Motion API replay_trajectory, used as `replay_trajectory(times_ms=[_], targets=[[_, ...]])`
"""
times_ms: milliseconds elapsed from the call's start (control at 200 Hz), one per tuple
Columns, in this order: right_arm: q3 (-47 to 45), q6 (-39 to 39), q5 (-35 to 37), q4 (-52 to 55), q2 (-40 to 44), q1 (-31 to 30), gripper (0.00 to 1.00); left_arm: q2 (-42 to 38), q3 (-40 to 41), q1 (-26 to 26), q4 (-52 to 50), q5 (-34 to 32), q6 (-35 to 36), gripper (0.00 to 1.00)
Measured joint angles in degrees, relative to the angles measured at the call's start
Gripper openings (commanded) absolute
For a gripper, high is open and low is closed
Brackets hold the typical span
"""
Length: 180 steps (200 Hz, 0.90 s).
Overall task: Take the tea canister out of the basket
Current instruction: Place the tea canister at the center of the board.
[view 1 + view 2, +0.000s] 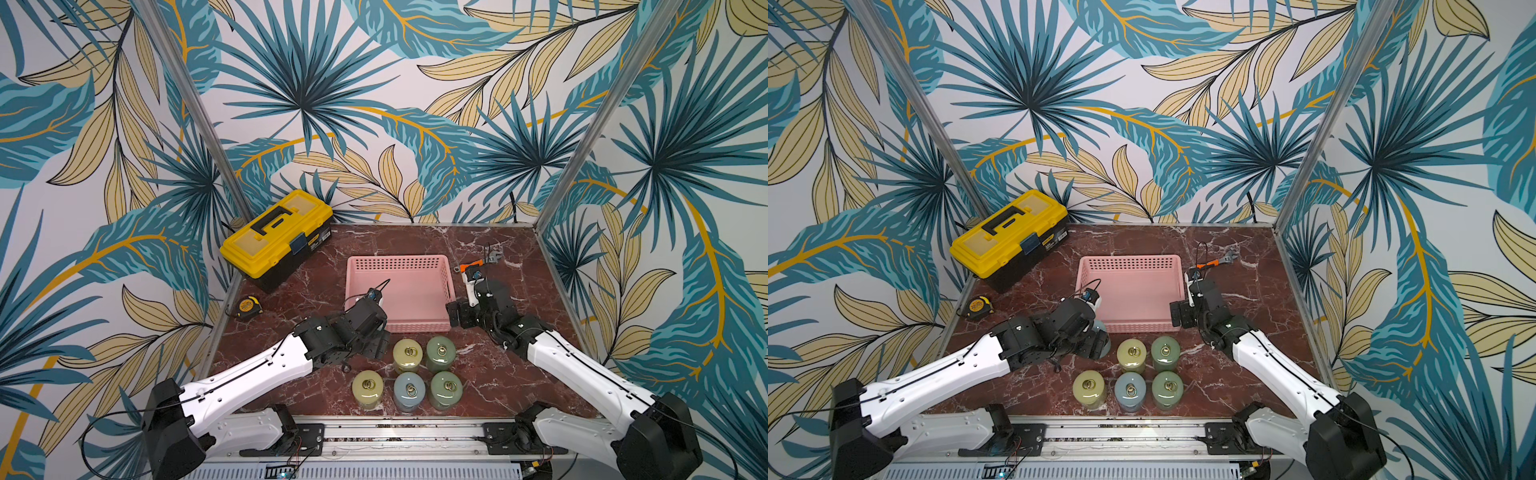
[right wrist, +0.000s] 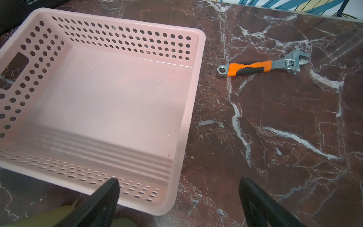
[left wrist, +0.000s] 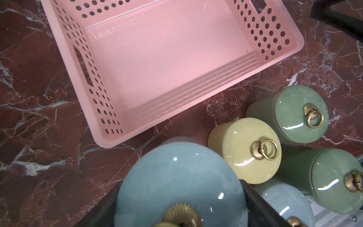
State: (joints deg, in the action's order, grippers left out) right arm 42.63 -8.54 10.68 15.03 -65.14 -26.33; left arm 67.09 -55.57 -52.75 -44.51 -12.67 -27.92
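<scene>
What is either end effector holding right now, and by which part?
The left end effector grips the blue tea canister by its sides. The right end effector is open and empty.

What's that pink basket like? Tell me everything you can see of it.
The basket is shallow, rectangular, pink and plastic-looking, with rounded corners. Rows of round holes pierce its walls; two opposite walls each have a handle slot. Its floor is solid and smooth, with stepped lines along one edge. Empty, it sits flat and upright near the middle of the table; nothing else plainly touches it.
</scene>
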Motion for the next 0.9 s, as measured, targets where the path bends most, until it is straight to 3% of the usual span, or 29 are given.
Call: replay_trajectory(times_ms=[901], targets=[[0.0, 0.0, 0.0, 0.0, 0.0, 0.0, 0.99, 4.8, 8.7, -0.8, 9.6, -1.3, -3.7, 0.43]])
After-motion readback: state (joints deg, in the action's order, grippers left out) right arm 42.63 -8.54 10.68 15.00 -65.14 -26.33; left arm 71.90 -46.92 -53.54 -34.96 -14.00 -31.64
